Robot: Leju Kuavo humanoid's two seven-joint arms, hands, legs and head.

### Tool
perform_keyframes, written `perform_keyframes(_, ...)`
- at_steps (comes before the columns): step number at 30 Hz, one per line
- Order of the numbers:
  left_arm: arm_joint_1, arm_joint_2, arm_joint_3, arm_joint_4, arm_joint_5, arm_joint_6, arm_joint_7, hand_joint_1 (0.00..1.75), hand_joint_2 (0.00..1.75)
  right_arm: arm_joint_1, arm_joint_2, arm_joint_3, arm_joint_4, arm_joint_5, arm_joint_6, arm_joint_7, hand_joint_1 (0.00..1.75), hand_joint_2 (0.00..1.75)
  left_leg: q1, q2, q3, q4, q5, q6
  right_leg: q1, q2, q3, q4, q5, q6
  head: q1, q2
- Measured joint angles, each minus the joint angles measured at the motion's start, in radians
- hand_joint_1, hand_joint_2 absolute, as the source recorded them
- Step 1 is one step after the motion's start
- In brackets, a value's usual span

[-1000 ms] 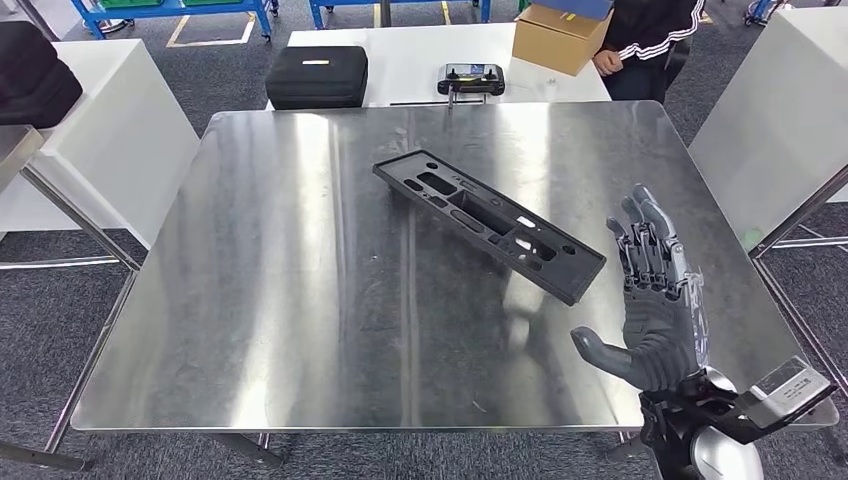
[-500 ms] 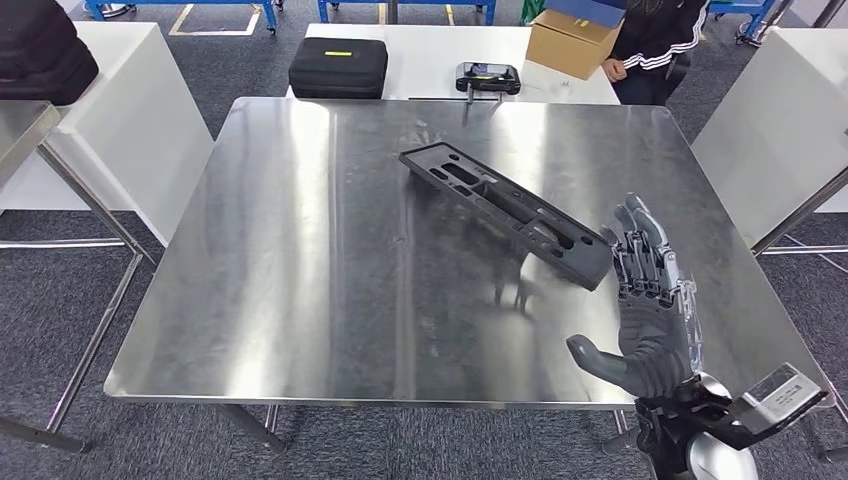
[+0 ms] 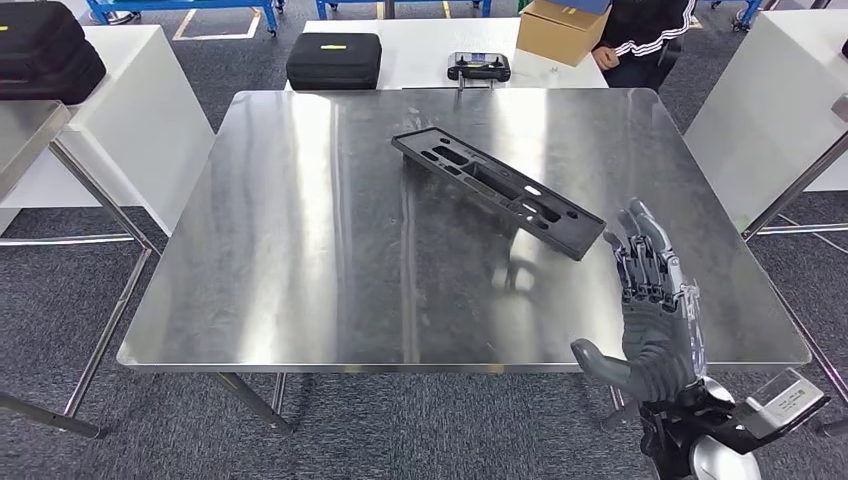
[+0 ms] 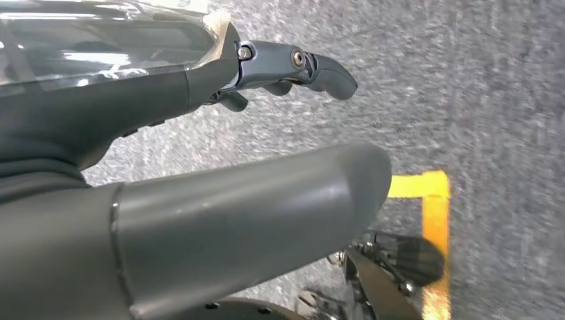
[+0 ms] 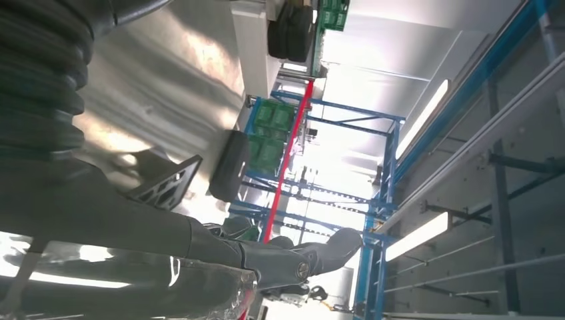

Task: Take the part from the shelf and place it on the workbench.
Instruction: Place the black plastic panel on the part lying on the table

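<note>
— How do the fingers (image 3: 640,250) of the right hand (image 3: 655,320) stand?
— Straight and spread, thumb out sideways, holding nothing, raised over the workbench (image 3: 300,220) near its front right corner.
— And the left hand (image 4: 200,173)?
— It points at the floor; its fingers are mostly hidden, so I cannot tell.
— The part (image 3: 497,191)?
— A long black tray lying flat and diagonal on the workbench, near end just beside the right fingertips, not touching.
</note>
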Motion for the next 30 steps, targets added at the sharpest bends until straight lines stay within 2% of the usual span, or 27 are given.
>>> perform_keyframes(2, 0.001, -0.004, 0.000, 0.000, 0.000, 0.007, 0.002, 0.00, 0.00, 0.015, -0.002, -0.003, 0.000, -0.002, 0.002, -0.005, 0.00, 1.75, 0.007, -0.002, -0.039, 0.128, -0.091, -0.012, 0.000, -0.002, -0.020, 0.002, 0.017, -0.006, -0.004, 0.000)
perform_keyframes(3, 0.002, -0.005, 0.000, 0.000, 0.000, 0.009, 0.002, 0.00, 0.00, 0.021, -0.003, -0.004, 0.000, -0.002, 0.002, -0.007, 0.00, 1.75, 0.011, -0.002, -0.050, 0.178, -0.112, -0.018, 0.000, -0.002, -0.030, 0.003, 0.025, -0.004, -0.004, 0.000)
perform_keyframes(4, 0.002, -0.007, 0.000, 0.000, 0.000, 0.010, 0.002, 0.00, 0.00, 0.026, -0.004, -0.006, 0.000, -0.002, 0.002, -0.008, 0.00, 1.75, 0.016, -0.002, -0.045, 0.197, -0.112, -0.022, -0.002, -0.002, -0.041, 0.005, 0.032, 0.000, -0.004, 0.000)
perform_keyframes(5, 0.002, -0.008, 0.000, 0.000, 0.000, 0.010, 0.002, 0.00, 0.00, 0.030, -0.004, -0.007, 0.000, -0.003, 0.002, -0.009, 0.00, 1.75, 0.021, -0.002, -0.022, 0.179, -0.095, -0.026, -0.004, -0.002, -0.051, 0.009, 0.037, 0.004, -0.004, 0.000)
perform_keyframes(7, 0.001, -0.010, 0.000, 0.000, 0.000, 0.010, 0.002, 0.00, 0.00, 0.034, -0.005, -0.007, 0.000, -0.003, 0.002, -0.010, 0.00, 1.75, 0.031, -0.002, 0.072, 0.046, -0.049, -0.035, -0.009, -0.002, -0.067, 0.021, 0.044, 0.012, -0.005, 0.000)
perform_keyframes(8, 0.000, -0.011, 0.000, 0.000, 0.000, 0.011, 0.002, 0.00, 0.00, 0.034, -0.005, -0.007, -0.001, -0.003, 0.002, -0.010, 0.00, 1.75, 0.032, -0.004, 0.110, -0.013, -0.034, -0.034, -0.009, -0.002, -0.074, 0.027, 0.047, 0.017, -0.005, 0.000)
perform_keyframes(9, 0.000, -0.013, 0.000, 0.000, 0.000, 0.011, 0.002, 0.00, 0.00, 0.035, -0.006, -0.008, -0.003, -0.003, 0.002, -0.010, 0.00, 1.75, 0.032, -0.008, 0.133, -0.054, -0.026, -0.031, -0.007, -0.002, -0.079, 0.032, 0.051, 0.023, -0.005, 0.000)
perform_keyframes(10, 0.000, -0.014, 0.000, 0.000, 0.000, 0.011, 0.003, 0.00, 0.00, 0.035, -0.007, -0.008, -0.004, -0.003, 0.002, -0.011, 0.00, 1.75, 0.029, -0.011, 0.137, -0.068, -0.027, -0.024, -0.005, -0.001, -0.084, 0.035, 0.055, 0.030, -0.004, 0.000)
perform_keyframes(12, 0.000, -0.015, 0.000, 0.000, 0.000, 0.012, 0.003, 0.00, 0.00, 0.036, -0.008, -0.008, -0.006, -0.003, 0.002, -0.012, 0.00, 1.75, 0.023, -0.012, 0.119, -0.065, -0.019, -0.004, -0.002, 0.000, -0.092, 0.033, 0.066, 0.047, -0.002, 0.000)
perform_keyframes(13, -0.001, -0.016, 0.000, 0.000, 0.000, 0.012, 0.004, 0.00, 0.00, 0.037, -0.010, -0.008, -0.007, -0.003, 0.002, -0.012, 0.00, 1.75, 0.022, -0.010, 0.111, -0.067, -0.013, 0.008, -0.003, 0.000, -0.101, 0.037, 0.062, 0.052, -0.001, 0.000)
perform_keyframes(14, -0.001, -0.016, 0.000, 0.000, 0.000, 0.012, 0.004, 0.00, 0.00, 0.038, -0.011, -0.008, -0.008, -0.004, 0.002, -0.012, 0.00, 1.75, 0.021, -0.008, 0.103, -0.069, -0.004, 0.021, -0.004, 0.000, -0.113, 0.054, 0.045, 0.053, 0.001, 0.000)
perform_keyframes(16, 0.000, -0.017, 0.001, 0.000, 0.000, 0.012, 0.004, 0.00, 0.00, 0.040, -0.014, -0.009, -0.008, -0.004, 0.002, -0.012, 0.00, 1.75, 0.019, -0.003, 0.082, -0.071, 0.016, 0.038, -0.005, 0.001, -0.152, 0.152, -0.031, 0.044, 0.006, 0.000)
perform_keyframes(17, 0.000, -0.017, 0.001, 0.000, 0.000, 0.012, 0.004, 0.00, 0.00, 0.040, -0.015, -0.009, -0.008, -0.004, 0.002, -0.012, 0.00, 1.75, 0.016, -0.001, 0.070, -0.070, 0.025, 0.042, -0.004, 0.001, -0.174, 0.222, -0.072, 0.040, 0.008, 0.000)
perform_keyframes(18, 0.000, -0.017, 0.001, 0.000, 0.000, 0.012, 0.004, 0.00, 0.00, 0.041, -0.016, -0.009, -0.008, -0.004, 0.002, -0.012, 0.00, 1.75, 0.013, 0.000, 0.060, -0.070, 0.035, 0.043, -0.003, 0.001, -0.188, 0.285, -0.102, 0.042, 0.008, 0.000)
perform_keyframes(19, 0.000, -0.018, 0.001, 0.000, 0.000, 0.012, 0.004, 0.00, 0.00, 0.041, -0.017, -0.009, -0.008, -0.004, 0.002, -0.012, 0.00, 1.75, 0.011, 0.001, 0.050, -0.069, 0.044, 0.044, -0.002, 0.001, -0.188, 0.322, -0.113, 0.046, 0.008, 0.000)
perform_keyframes(20, 0.000, -0.018, 0.001, 0.000, 0.000, 0.012, 0.004, 0.00, 0.00, 0.042, -0.017, -0.009, -0.008, -0.004, 0.002, -0.012, 0.00, 1.75, 0.008, 0.002, 0.040, -0.069, 0.053, 0.044, -0.001, 0.001, -0.169, 0.320, -0.108, 0.053, 0.008, 0.000)
perform_keyframes(21, 0.000, -0.018, 0.001, 0.000, 0.000, 0.012, 0.004, 0.00, 0.00, 0.042, -0.017, -0.009, -0.008, -0.004, 0.002, -0.012, 0.00, 1.75, 0.005, 0.002, 0.033, -0.068, 0.061, 0.043, 0.000, 0.001, -0.127, 0.274, -0.091, 0.058, 0.008, 0.000)
perform_keyframes(22, 0.000, -0.019, 0.001, 0.000, 0.000, 0.012, 0.004, 0.00, 0.00, 0.042, -0.018, -0.009, -0.008, -0.004, 0.002, -0.012, 0.00, 1.75, 0.004, 0.002, 0.026, -0.068, 0.069, 0.042, 0.002, 0.001, -0.072, 0.198, -0.072, 0.059, 0.009, 0.000)
perform_keyframes(23, 0.000, -0.020, 0.001, 0.000, 0.000, 0.012, 0.004, 0.00, 0.00, 0.041, -0.018, -0.009, -0.009, -0.004, 0.002, -0.012, 0.00, 1.75, 0.002, 0.001, 0.020, -0.067, 0.075, 0.039, 0.006, 0.001, -0.013, 0.113, -0.061, 0.055, 0.009, 0.000)
perform_keyframes(24, 0.000, -0.021, 0.001, 0.000, 0.000, 0.012, 0.004, 0.00, 0.00, 0.041, -0.018, -0.009, -0.010, -0.004, 0.002, -0.012, 0.00, 1.75, 0.000, 0.001, 0.017, -0.068, 0.083, 0.034, 0.012, 0.001, 0.028, 0.050, -0.054, 0.049, 0.008, 0.000)
perform_keyframes(25, 0.000, -0.022, 0.001, 0.000, 0.000, 0.012, 0.004, 0.00, 0.00, 0.040, -0.018, -0.009, -0.011, -0.004, 0.002, -0.013, 0.00, 1.75, 0.000, 0.001, 0.015, -0.069, 0.090, 0.029, 0.018, 0.001, 0.049, 0.012, -0.052, 0.042, 0.008, 0.000)
perform_keyframes(26, 0.000, -0.023, 0.001, 0.000, 0.000, 0.012, 0.005, 0.00, 0.00, 0.040, -0.018, -0.009, -0.011, -0.004, 0.002, -0.012, 0.00, 1.75, -0.001, 0.001, 0.014, -0.071, 0.097, 0.023, 0.023, 0.001, 0.053, -0.001, -0.051, 0.036, 0.008, 0.000)
perform_keyframes(28, 0.001, -0.023, 0.001, 0.001, 0.000, 0.013, 0.010, 0.00, 0.00, 0.039, -0.018, -0.009, -0.012, -0.004, 0.003, -0.012, 0.00, 1.75, 0.000, 0.000, 0.009, -0.071, 0.102, 0.010, 0.018, 0.000, 0.038, -0.002, -0.037, 0.024, 0.008, 0.000)
perform_keyframes(29, 0.001, -0.023, 0.001, 0.001, 0.000, 0.015, 0.013, 0.00, 0.00, 0.038, -0.017, -0.009, -0.012, -0.003, 0.003, -0.012, 0.00, 1.75, 0.001, -0.001, 0.003, -0.059, 0.085, 0.004, 0.012, -0.001, 0.031, -0.003, -0.029, 0.014, 0.006, 0.000)
perform_keyframes(30, 0.001, -0.022, 0.001, 0.001, 0.000, 0.016, 0.015, 0.00, 0.00, 0.039, -0.015, -0.009, -0.013, -0.003, 0.004, -0.012, 0.00, 1.75, 0.003, -0.002, -0.009, -0.028, 0.049, -0.001, 0.006, -0.003, 0.023, -0.005, -0.019, 0.005, 0.004, 0.000)
